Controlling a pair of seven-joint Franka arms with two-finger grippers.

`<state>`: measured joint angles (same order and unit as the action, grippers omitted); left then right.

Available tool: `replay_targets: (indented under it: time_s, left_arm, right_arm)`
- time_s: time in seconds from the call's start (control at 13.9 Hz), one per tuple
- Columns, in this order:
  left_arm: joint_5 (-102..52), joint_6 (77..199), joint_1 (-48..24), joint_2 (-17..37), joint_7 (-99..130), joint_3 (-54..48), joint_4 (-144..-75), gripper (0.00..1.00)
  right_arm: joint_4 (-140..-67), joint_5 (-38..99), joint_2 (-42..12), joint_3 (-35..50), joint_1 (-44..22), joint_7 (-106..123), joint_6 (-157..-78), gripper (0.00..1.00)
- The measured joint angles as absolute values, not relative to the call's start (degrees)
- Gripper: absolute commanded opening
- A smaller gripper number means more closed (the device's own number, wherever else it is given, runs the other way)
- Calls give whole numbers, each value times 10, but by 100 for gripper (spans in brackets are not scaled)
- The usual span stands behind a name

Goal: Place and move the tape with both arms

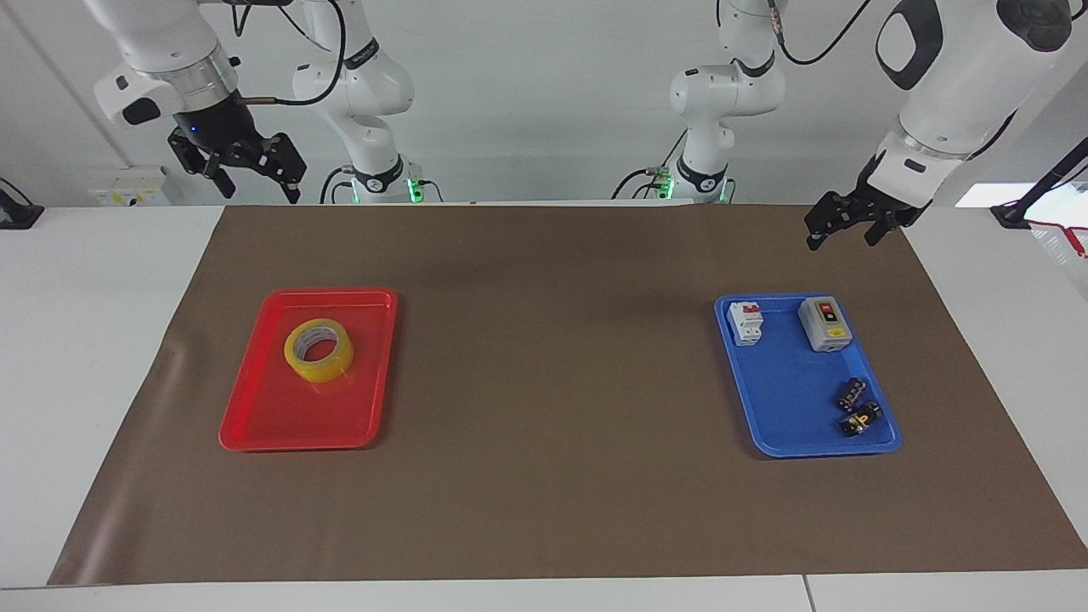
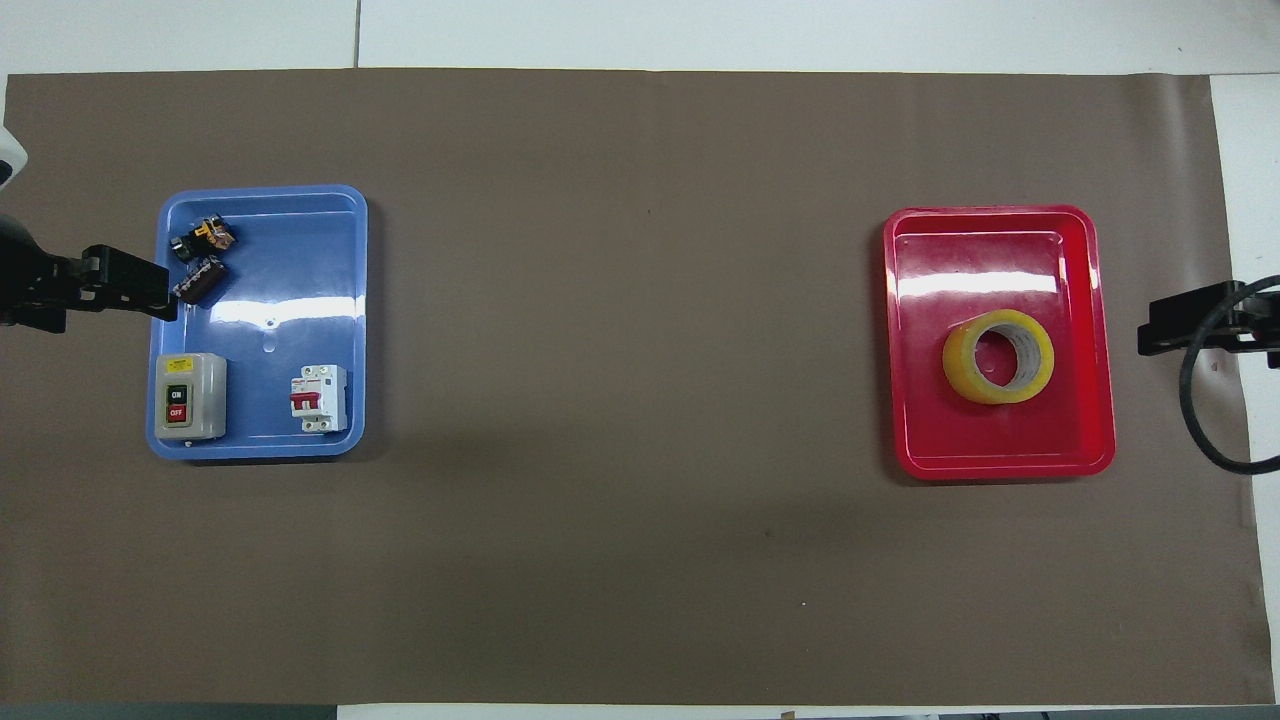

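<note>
We see the tape (image 1: 319, 350) lying flat in the red tray (image 1: 280, 421) toward the right arm's end of the mat. The right gripper (image 1: 253, 176) hangs high over that corner, fingers spread, nothing held.
</note>
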<state>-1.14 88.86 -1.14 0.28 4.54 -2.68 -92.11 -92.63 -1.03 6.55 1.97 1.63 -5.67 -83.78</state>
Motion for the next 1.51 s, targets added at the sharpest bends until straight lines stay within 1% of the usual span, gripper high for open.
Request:
replay_targets:
  time_s: [1.51]
  left_arm:
    - [-11,889,-11,3,45,-27,-921,100]
  right_arm:
    - [-924,-18,66,21,13,-61,-835,100]
